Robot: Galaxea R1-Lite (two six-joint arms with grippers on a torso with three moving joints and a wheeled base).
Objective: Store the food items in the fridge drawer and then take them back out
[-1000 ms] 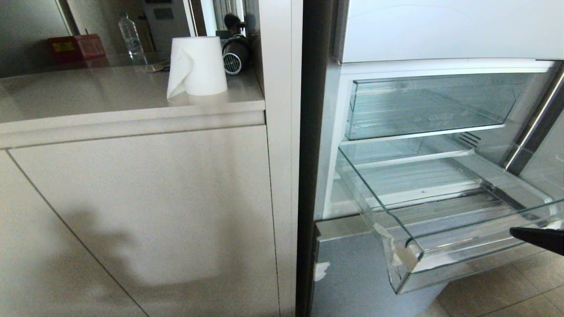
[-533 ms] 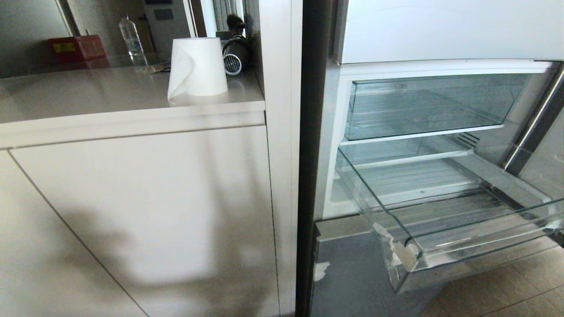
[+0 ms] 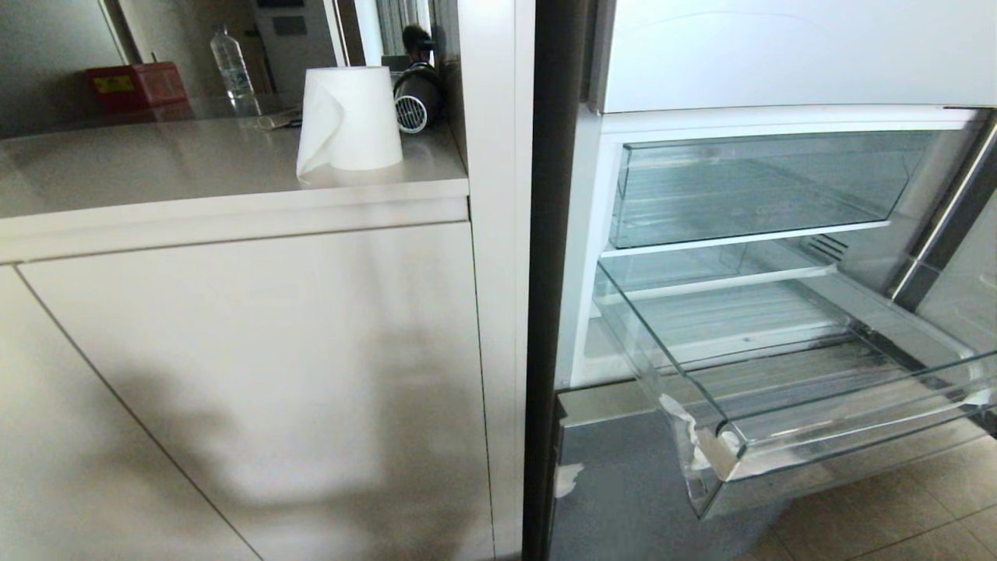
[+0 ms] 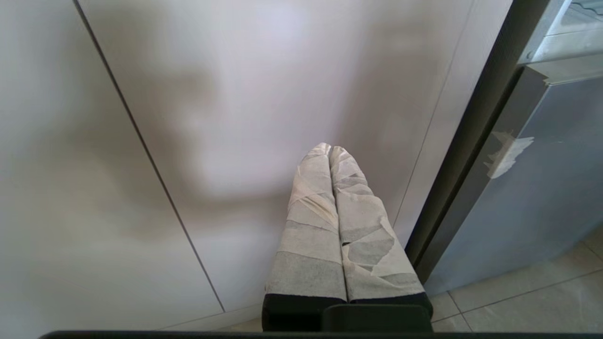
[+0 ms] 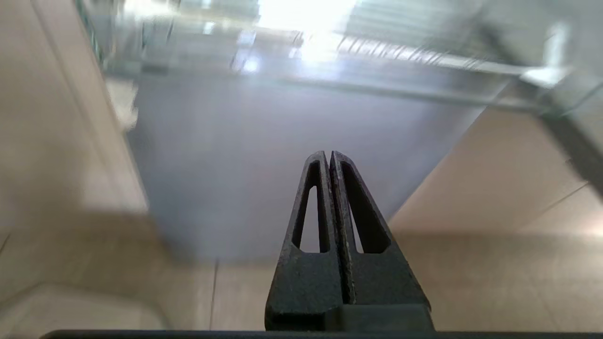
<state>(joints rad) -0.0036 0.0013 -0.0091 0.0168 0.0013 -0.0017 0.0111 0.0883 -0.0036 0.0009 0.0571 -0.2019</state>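
Overhead, fridge drawer [image 5: 377, 75], above closed right hand [image 5: 329, 157].

Head cam: high, looking forward and down. Pale cabinet front [image 3: 249, 374] fills 9 o'clock, open fridge with pulled-out fridge drawer [image 3: 787, 460] at 3–4 o'clock.
Left wrist cam: low, close to the same cabinet front [image 4: 235, 94], grey fridge panel [image 4: 527, 197] at 3 o'clock.
Right wrist cam: low near the tiled floor [image 5: 494, 245], facing that grey panel [image 5: 264, 155], drawer underside at 12 o'clock; blurred.
Shared by all three: grey panel below the drawer.
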